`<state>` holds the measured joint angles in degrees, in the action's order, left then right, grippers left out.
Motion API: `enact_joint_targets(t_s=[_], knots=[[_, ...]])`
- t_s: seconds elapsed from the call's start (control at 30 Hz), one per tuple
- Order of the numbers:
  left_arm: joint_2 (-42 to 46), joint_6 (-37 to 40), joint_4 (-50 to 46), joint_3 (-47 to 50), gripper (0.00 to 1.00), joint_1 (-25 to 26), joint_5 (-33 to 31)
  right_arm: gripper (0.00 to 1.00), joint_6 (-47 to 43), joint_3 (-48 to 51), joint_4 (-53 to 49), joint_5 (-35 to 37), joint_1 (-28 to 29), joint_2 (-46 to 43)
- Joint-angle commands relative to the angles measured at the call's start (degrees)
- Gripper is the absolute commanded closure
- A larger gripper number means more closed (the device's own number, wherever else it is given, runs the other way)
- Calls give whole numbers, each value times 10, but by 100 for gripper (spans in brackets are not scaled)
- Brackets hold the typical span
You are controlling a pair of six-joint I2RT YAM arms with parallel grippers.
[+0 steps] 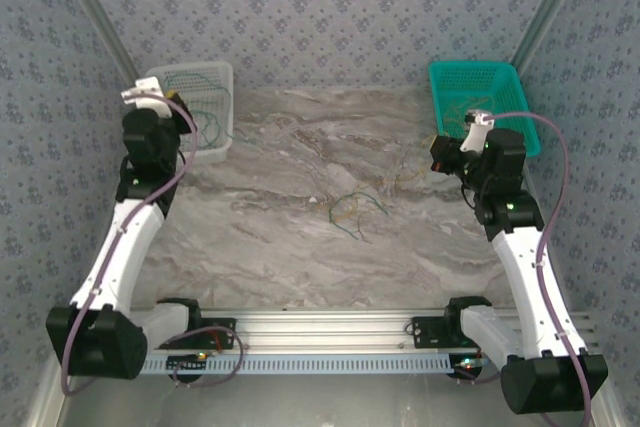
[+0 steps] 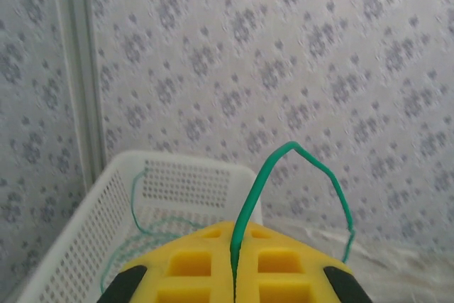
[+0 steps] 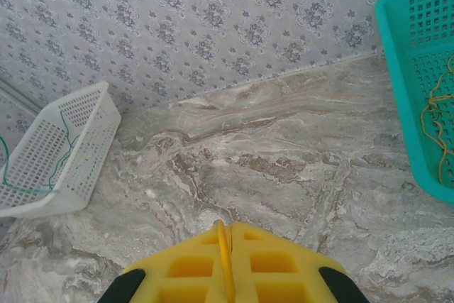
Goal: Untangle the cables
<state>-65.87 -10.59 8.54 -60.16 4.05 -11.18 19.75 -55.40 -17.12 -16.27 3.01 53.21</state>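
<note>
The left gripper (image 2: 235,264) is clenching its yellow moulded fingers (image 2: 191,264) on a thin dark green cable (image 2: 257,179). The cable is rising out of the seam between them, arching over and drooping down on the right. Beyond the fingers, a white perforated plastic basket (image 2: 177,179) is standing against the patterned wall, and more thin green cables (image 2: 133,204) are curling inside it. From above, this gripper (image 1: 176,99) is hanging over that basket (image 1: 222,97) at the far left corner of the grey marbled table top (image 1: 300,157).

The right gripper (image 3: 227,267) is likewise pressing its yellow fingers together, pinching a thin yellow cable (image 3: 222,235) that is running up the seam between them to the tips. To its right, a teal perforated plastic basket (image 3: 415,83) is sitting on the table, with looped yellow cables (image 3: 434,122) lying in it. In the overhead view the teal basket (image 1: 480,82) is standing at the far right corner, just behind the wrist of the right arm (image 1: 520,237).

A small loose tangle of green and yellow cables (image 1: 355,209) is lying near the middle of the table, well apart from both baskets. A faint tan strand (image 1: 415,172) seems to be trailing from it toward the right gripper, though it is too thin to follow with certainty
</note>
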Motion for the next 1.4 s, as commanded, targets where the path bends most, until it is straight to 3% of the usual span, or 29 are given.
enact_joint_targets(t_s=[0.0,0.17,0.33,0.47,0.57,0.77,1.03,1.37], knots=[[-49,19,-10,-74,100,-27,-19,100,4,2,2,-1,-2,-14],[-165,53,-43,-177,100,-61,-37,100,2,1,-5,-1,-1,-16],[-289,63,-85,-259,100,-90,2,100,0,-1,-11,3,0,-21],[-387,82,-128,-322,100,-92,-2,100,-1,-1,-13,3,2,-23],[-489,82,-246,-439,100,-90,19,100,-3,3,-11,6,2,-25],[-698,79,-531,-728,100,-66,-36,100,-7,6,-10,6,4,-25],[-756,66,-544,-741,100,-57,-59,100,-8,11,-1,6,7,-25],[-785,30,-568,-734,100,-80,-18,100,-4,16,17,4,18,-12]])
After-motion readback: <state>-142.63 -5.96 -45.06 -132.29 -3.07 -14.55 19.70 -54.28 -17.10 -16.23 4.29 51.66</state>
